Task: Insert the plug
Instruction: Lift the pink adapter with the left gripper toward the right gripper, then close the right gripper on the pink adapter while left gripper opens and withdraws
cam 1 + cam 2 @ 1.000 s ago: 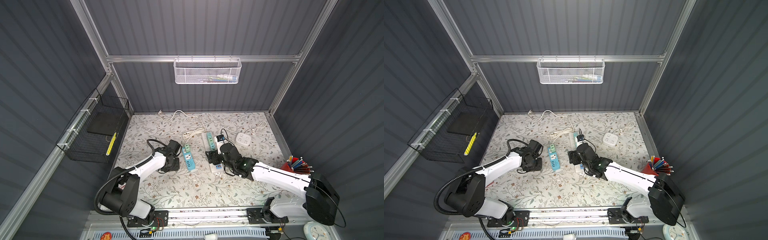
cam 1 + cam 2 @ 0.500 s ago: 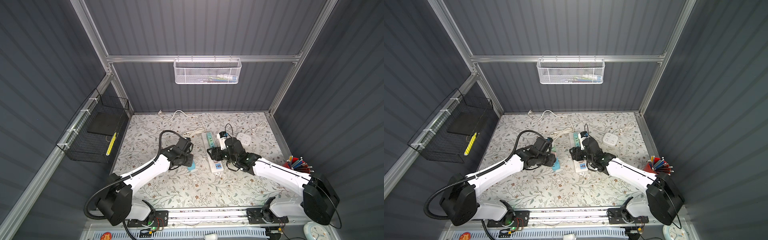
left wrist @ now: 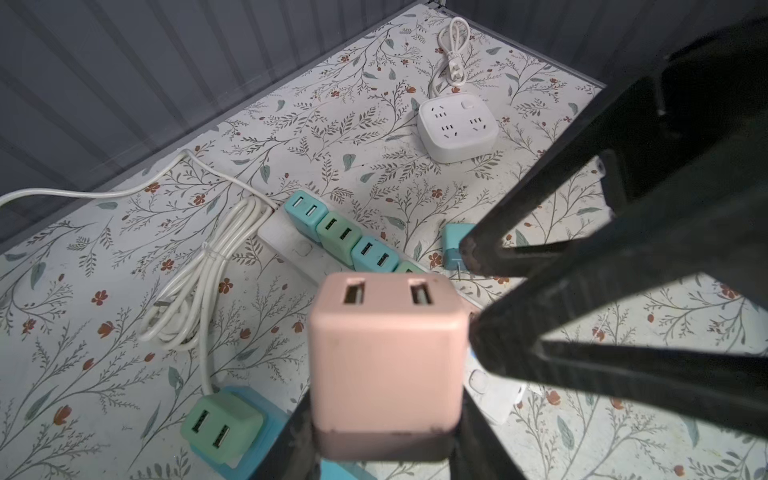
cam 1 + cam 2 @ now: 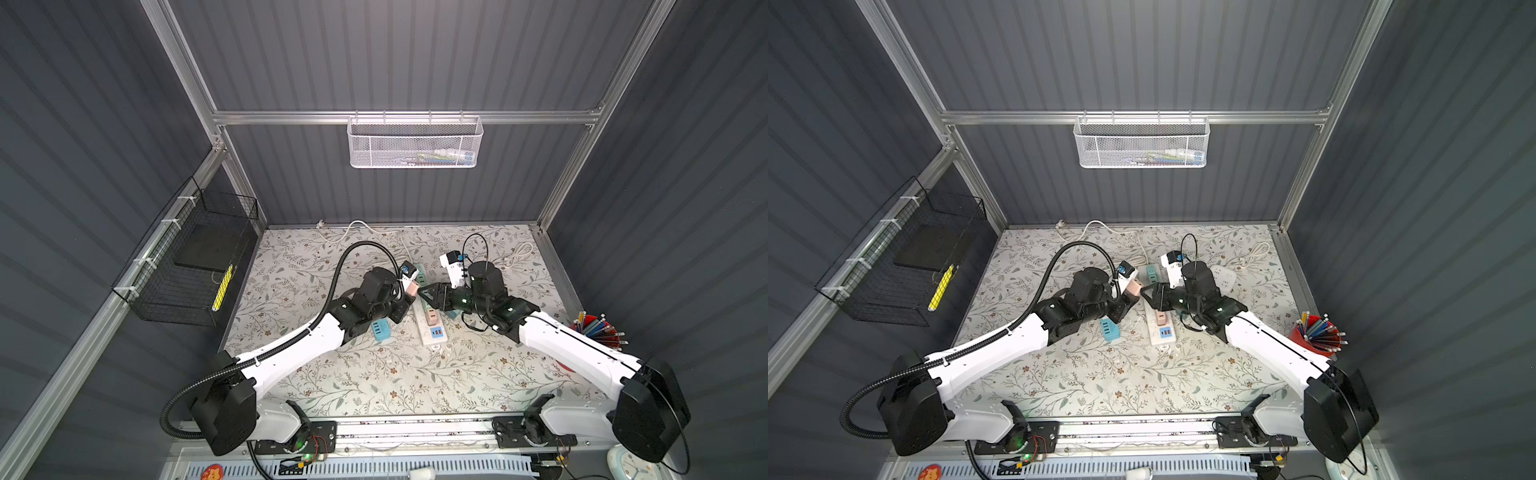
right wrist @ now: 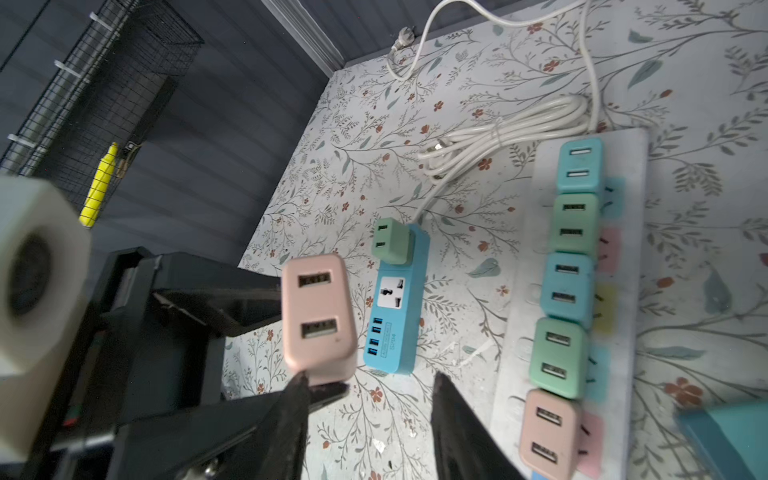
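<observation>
**Handover above the strip.** The pink cube-shaped two-port USB charger plug (image 3: pixel 386 365) is held aloft, pinched low in the closed left claw (image 3: pixel 384 451). It hangs over the long white power strip (image 5: pixel 519 332) at the centre of the floral-patterned desk (image 4: pixel 374 374). A small blue power strip (image 5: pixel 399 316) lies at 8 o'clock from the white one. The right claw (image 5: pixel 368 399) is partly open and empty, with one fingertip (image 5: pixel 293 415) just beside the plug's lower edge, reaching in from 3 o'clock.

This looks like a transfer. The right claw should centre on the plug's free side faces, clear of the left fingers and prongs, and close squarely before the left claw lets go.

A second earlier the left claw sat low by the blue strip at 9 o'clock. The right claw, jaws wider, was over the white strip. Both have since converged.
</observation>
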Tool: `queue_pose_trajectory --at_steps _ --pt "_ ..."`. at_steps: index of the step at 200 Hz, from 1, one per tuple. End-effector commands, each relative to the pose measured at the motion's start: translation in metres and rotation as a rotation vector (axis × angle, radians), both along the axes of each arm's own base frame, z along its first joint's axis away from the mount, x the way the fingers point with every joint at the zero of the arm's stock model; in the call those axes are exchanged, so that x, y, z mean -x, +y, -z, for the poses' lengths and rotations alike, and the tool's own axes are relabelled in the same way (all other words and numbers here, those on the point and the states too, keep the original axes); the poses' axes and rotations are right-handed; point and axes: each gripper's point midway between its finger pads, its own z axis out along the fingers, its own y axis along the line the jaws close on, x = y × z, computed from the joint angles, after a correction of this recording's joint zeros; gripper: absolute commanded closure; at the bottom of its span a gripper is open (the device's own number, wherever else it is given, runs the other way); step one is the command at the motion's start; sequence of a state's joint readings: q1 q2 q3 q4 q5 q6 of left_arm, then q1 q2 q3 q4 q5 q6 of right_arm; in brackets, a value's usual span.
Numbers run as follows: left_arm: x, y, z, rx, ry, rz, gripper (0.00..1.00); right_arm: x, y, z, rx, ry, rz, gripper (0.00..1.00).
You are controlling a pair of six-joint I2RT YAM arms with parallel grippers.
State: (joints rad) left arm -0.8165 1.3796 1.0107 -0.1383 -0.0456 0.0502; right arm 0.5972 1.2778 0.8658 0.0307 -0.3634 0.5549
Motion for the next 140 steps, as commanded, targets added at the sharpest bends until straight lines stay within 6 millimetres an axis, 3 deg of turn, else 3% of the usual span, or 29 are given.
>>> queue_pose_trajectory --at_steps 1,47,103,116,127,140 --pt "0.002 -0.007 0.006 -0.006 -0.008 0.046 0.73 0.003 0.006 -0.015 -0.039 -0.013 -0.035 0.5" --pt "0.01 -0.012 -0.002 0.05 0.005 0.079 0.73 -0.004 0.018 -0.016 -0.095 -0.008 -0.059 0.49" --pt "0.011 -0.011 -0.007 0.068 0.0 0.078 0.71 -0.011 0.032 -0.02 -0.132 0.008 -0.081 0.7" --pt "0.011 -0.01 -0.005 0.061 0.004 0.072 0.62 -0.011 0.032 -0.016 -0.127 0.014 -0.081 0.74" --pt "0.008 -0.008 -0.005 0.054 0.005 0.052 0.42 -0.01 0.031 -0.014 -0.122 0.015 -0.071 0.77" --pt "0.006 -0.005 -0.01 0.046 -0.002 0.033 0.27 -0.011 0.029 -0.015 -0.113 0.0 -0.053 0.77"
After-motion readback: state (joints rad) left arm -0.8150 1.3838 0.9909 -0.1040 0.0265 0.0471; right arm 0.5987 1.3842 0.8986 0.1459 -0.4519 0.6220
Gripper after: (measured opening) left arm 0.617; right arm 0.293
